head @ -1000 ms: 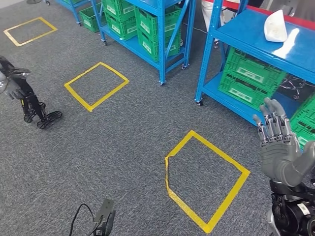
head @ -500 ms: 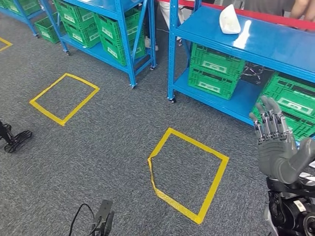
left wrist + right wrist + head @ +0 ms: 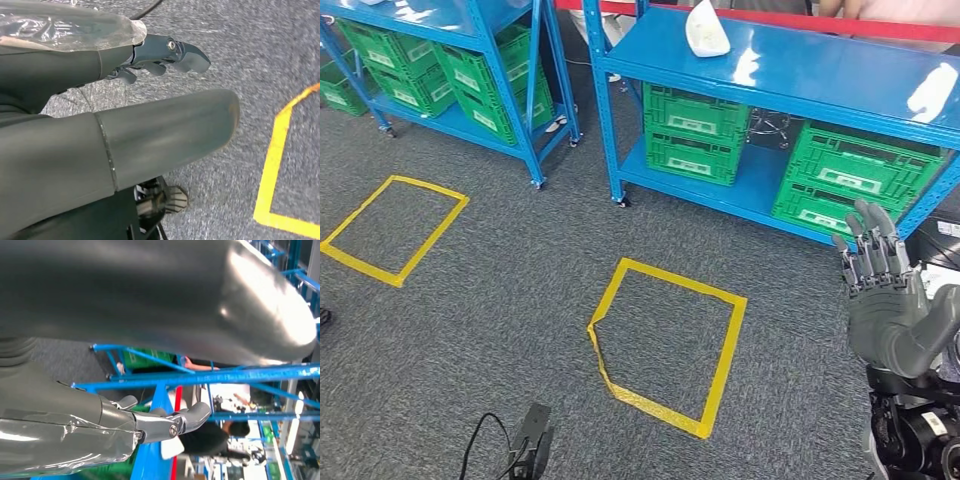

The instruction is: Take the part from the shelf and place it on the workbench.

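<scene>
The right hand (image 3: 158, 365) comes in close, its thick grey thumb (image 3: 211, 305) stretched across much of the picture and its darker fingers (image 3: 177, 424) extended straight, apart from the thumb, holding nothing; beyond them stand the blue rails of a shelf (image 3: 226, 376) over grey carpet (image 3: 56, 360); a green crate (image 3: 141, 359) sits behind a rail; a person (image 3: 211, 432) stands further off (partly hidden, blurred).
</scene>
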`<state>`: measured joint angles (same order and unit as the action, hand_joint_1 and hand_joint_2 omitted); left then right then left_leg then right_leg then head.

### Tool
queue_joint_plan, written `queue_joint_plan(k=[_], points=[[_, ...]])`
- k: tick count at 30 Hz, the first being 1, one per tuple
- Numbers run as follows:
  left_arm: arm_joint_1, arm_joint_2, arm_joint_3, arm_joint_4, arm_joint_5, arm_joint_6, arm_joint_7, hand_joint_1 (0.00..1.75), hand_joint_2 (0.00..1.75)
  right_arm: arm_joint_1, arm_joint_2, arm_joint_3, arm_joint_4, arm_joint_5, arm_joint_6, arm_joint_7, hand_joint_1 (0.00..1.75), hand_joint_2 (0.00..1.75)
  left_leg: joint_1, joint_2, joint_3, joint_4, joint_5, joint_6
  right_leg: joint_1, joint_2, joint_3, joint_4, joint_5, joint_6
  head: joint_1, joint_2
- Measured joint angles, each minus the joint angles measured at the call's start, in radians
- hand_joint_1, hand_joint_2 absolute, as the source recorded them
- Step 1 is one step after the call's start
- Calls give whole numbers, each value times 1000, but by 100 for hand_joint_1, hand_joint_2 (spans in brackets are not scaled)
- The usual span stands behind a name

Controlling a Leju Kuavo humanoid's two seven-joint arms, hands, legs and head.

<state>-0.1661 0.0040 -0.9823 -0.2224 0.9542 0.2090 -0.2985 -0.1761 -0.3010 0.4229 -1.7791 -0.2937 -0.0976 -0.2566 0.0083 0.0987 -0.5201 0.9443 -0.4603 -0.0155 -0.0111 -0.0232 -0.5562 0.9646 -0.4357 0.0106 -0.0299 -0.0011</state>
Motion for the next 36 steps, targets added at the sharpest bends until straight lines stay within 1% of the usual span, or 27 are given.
queue_joint_plan(k=[1,3,4,5,6,7,8,10,11,12,14,15,16,17,19,20,21,22,23,24,25,26,27,28,31,32,36], points=[[-1,0,0,0,0,-1,-1,0,0,-1,0,0,0,0,0,0,0,0,2,-20,-10,27,-19,-5,-2,9,1,-2,3,-6,-1,0],[-1,0,0,0,0,-3,-2,0,0,-3,1,0,0,0,1,0,0,0,5,-71,-64,148,-86,-12,-5,27,0,-3,7,-14,-6,0],[1,0,0,0,0,-3,-2,0,0,-3,2,1,0,0,1,0,0,0,5,-83,-101,224,-118,-13,-5,38,-2,-3,8,-17,-8,0],[2,0,0,0,0,-4,-2,0,0,-3,3,1,1,0,2,0,0,0,5,-89,-132,284,-135,-13,-5,50,-3,-3,9,-19,-9,0],[4,0,0,0,0,-4,-2,0,0,-3,4,1,2,0,2,1,0,0,5,-92,-148,308,-133,-12,-4,64,-3,-3,9,-19,-10,0],[5,0,0,0,0,-4,-2,0,0,-2,4,1,3,0,2,1,0,0,5,-95,-144,290,-109,-9,-4,78,-3,-3,10,-19,-10,0],[5,1,0,0,0,-4,-2,0,0,-3,4,1,4,0,2,1,0,0,5,-100,-122,235,-71,-3,-3,88,-2,-3,10,-19,-11,0],[3,3,0,0,0,-4,-2,0,0,-3,6,2,5,2,1,1,0,0,2,-121,-60,84,1,11,-2,107,-1,-2,11,-16,-15,0],[2,4,0,0,0,-4,-2,0,0,-3,7,1,5,5,-1,1,0,0,0,-129,-39,33,20,16,-1,113,-3,-1,11,-13,-17,0],[0,4,0,0,1,-4,-1,0,0,-3,7,1,5,8,-3,1,0,0,-2,-134,-29,4,27,19,-1,120,-5,-1,12,-9,-18,0],[-2,2,0,0,1,-4,-1,0,0,-2,8,1,5,14,-7,2,0,0,-2,-130,-27,-6,28,24,-1,125,-8,-4,13,4,-17,0],[-2,1,0,0,1,-4,-1,0,0,-1,8,0,6,16,-8,2,0,0,0,-127,-26,-10,31,27,-1,117,-9,0,9,9,-16,0],[-2,0,0,0,1,-4,-1,0,0,-1,8,0,6,17,-9,2,0,0,2,-123,-24,-15,34,32,0,98,-16,17,-4,14,-13,0],[-2,-1,0,0,1,-4,-1,0,0,-2,8,-1,6,17,-11,2,0,0,4,-119,-23,-19,36,36,1,75,-32,56,-30,17,-10,0],[0,-1,0,0,1,-4,-1,0,0,-3,8,0,7,18,-12,3,0,0,3,-110,-23,-21,37,41,0,38,-87,186,-103,23,-3,0],[2,-1,0,0,1,-4,-1,0,0,-2,8,0,8,18,-13,3,0,0,3,-106,-24,-20,37,42,-1,34,-113,250,-130,25,-1,0],[4,-1,0,0,1,-4,-1,0,0,-2,8,0,9,18,-14,3,0,0,3,-101,-24,-19,37,41,-2,33,-127,285,-138,27,0,0],[5,-1,0,0,1,-4,-1,0,0,-1,8,0,10,18,-14,3,0,0,3,-97,-25,-17,36,40,-4,32,-123,282,-127,29,0,0],[6,-1,0,0,1,-4,0,0,0,-1,8,0,11,18,-15,3,0,0,4,-94,-25,-15,35,38,-6,30,-97,238,-98,30,1,0],[6,-2,0,0,1,-4,1,0,0,-2,8,0,11,18,-15,3,0,0,5,-91,-25,-11,32,34,-8,26,-58,165,-63,30,1,0],[5,-2,0,0,0,-4,2,0,0,-2,8,0,11,18,-15,3,0,0,4,-89,-26,-6,29,30,-7,22,-21,94,-38,29,3,0],[5,-2,0,0,0,-4,2,0,0,-3,8,0,11,18,-15,3,0,0,2,-88,-28,-1,27,25,-7,19,4,42,-23,27,4,0],[5,-3,0,0,0,-4,3,0,0,-3,8,0,11,18,-15,3,0,0,0,-87,-29,2,27,20,-6,18,16,14,-20,23,4,0],[5,-2,0,0,0,-4,3,0,0,-3,8,0,11,18,-15,3,0,0,-2,-86,-31,5,25,19,-4,20,17,8,-22,20,5,0],[5,-1,0,0,0,-2,3,0,0,-3,8,0,11,19,-17,4,0,0,-2,-84,-31,4,26,34,-4,24,16,5,-19,17,3,0],[6,-1,0,0,-1,-1,3,0,0,-3,8,0,10,20,-18,4,0,0,-2,-84,-30,1,29,36,-3,25,16,5,-19,16,3,0],[6,-1,0,0,-5,0,4,0,0,2,8,1,10,23,-20,5,0,0,-1,-84,-26,-8,34,28,-1,25,16,5,-19,10,1,0]])
